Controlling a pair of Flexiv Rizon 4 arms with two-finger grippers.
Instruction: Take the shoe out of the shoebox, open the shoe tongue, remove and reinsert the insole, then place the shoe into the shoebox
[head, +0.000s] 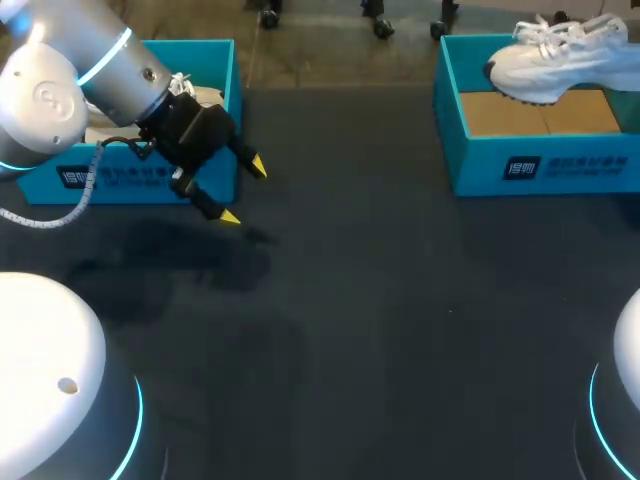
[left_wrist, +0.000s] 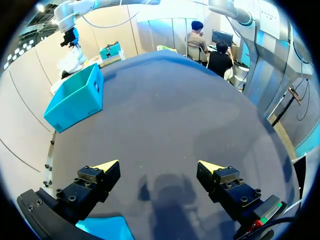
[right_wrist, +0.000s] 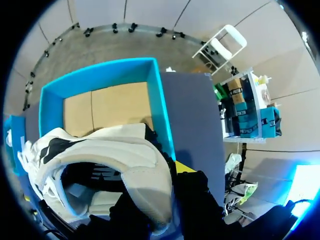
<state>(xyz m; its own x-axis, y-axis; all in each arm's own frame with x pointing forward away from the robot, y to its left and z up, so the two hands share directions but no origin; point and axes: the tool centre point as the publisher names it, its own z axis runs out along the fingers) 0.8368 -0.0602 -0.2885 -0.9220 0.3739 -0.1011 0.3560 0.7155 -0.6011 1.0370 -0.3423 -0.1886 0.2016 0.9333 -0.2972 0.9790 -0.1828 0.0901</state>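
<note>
The right gripper (right_wrist: 162, 186) is pinching the heel rim of the white shoe (right_wrist: 115, 150). One finger is down inside the shoe's opening. The other finger is outside the heel, with its yellow tip showing against the shoe's back. The shoe is held over the shoebox (right_wrist: 100, 67), clear of the box's floor, with its sole in front of the far wall in the head view. It cannot be told whether the sole touches that wall. The shoebox is blue and open-topped, and only its brown cardboard floor (right_wrist: 107, 107) shows inside it.

The left gripper (head: 243, 192) is well away from the shoebox, across the dark table (head: 380, 300). Its fingers are spread wide and hold nothing, and there is only bare tabletop between the yellow tips. It hangs just in front of a second blue box (head: 215, 60) that sits level with the shoebox at the table's other end. That box holds something pale, but the left arm hides most of it.
</note>
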